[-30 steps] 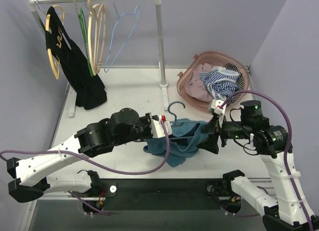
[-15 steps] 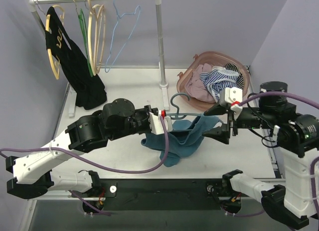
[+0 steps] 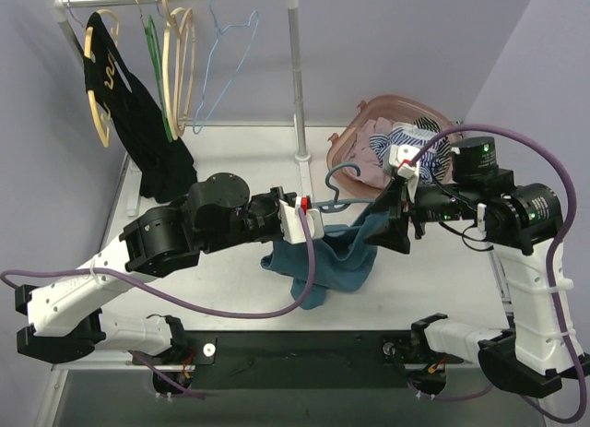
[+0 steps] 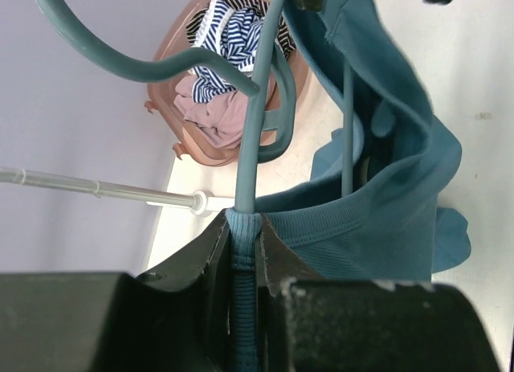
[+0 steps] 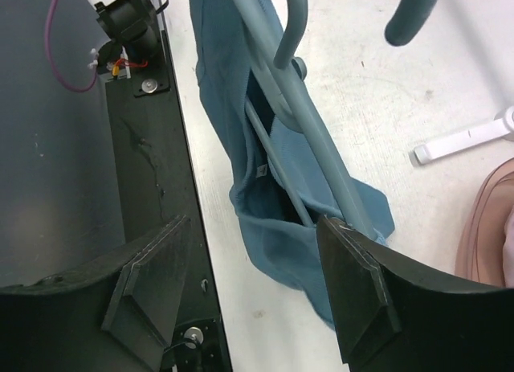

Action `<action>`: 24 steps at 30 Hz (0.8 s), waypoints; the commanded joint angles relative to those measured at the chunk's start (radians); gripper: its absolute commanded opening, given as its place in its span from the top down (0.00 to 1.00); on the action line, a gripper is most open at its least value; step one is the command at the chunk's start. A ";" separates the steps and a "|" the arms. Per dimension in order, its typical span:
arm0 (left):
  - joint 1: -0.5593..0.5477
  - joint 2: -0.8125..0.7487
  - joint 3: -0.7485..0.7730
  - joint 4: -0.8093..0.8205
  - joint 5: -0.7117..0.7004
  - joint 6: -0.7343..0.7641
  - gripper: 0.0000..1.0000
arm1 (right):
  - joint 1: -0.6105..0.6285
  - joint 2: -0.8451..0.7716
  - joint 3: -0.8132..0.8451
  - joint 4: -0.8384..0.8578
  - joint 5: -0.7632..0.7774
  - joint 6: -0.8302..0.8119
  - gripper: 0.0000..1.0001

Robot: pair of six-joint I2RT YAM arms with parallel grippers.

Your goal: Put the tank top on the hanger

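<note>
The dark teal hanger (image 3: 343, 204) is held above the table, hook (image 3: 336, 180) pointing to the far side. The teal-blue tank top (image 3: 324, 257) hangs from it, bunched, its lower edge near the table. My left gripper (image 3: 310, 226) is shut on the hanger's arm with a ribbed strap of the tank top (image 4: 385, 219) wrapped over it; the left wrist view shows the jaws pinching both the strap and the hanger (image 4: 255, 123). My right gripper (image 3: 393, 220) is open at the hanger's right end. In the right wrist view the hanger (image 5: 321, 147) runs to the right finger (image 5: 357, 292), with the tank top (image 5: 229, 107) beyond the jaws.
A pink basket (image 3: 343, 148) with a striped cloth (image 3: 410, 150) and pink cloth stands at the back right. A rack (image 3: 297, 77) at the back carries a black garment (image 3: 138, 123), wooden and green hangers, and a light-blue wire hanger (image 3: 221, 49). A black strip edges the near side.
The left arm lifted the hanger and tank top up and toward the far side. The right gripper drew away to the right, then came back to the hanger's right end.
</note>
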 commanded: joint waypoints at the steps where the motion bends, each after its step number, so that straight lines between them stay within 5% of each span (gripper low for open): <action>1: -0.012 -0.011 0.039 0.069 0.073 0.007 1.00 | 0.001 0.017 0.113 0.018 0.023 -0.008 0.36; 8: -0.011 -0.058 -0.044 0.097 0.077 -0.033 1.00 | -0.051 -0.010 0.150 0.003 -0.061 -0.013 0.36; 17: -0.011 -0.086 -0.110 0.216 0.138 -0.107 1.00 | -0.014 -0.038 -0.083 0.036 -0.109 0.071 0.37; 20: -0.011 -0.095 -0.144 0.273 0.160 -0.136 1.00 | 0.001 -0.041 -0.117 0.033 -0.092 0.065 0.41; 24: -0.011 -0.107 -0.182 0.328 0.171 -0.157 1.00 | 0.017 -0.035 -0.132 0.027 -0.100 0.064 0.61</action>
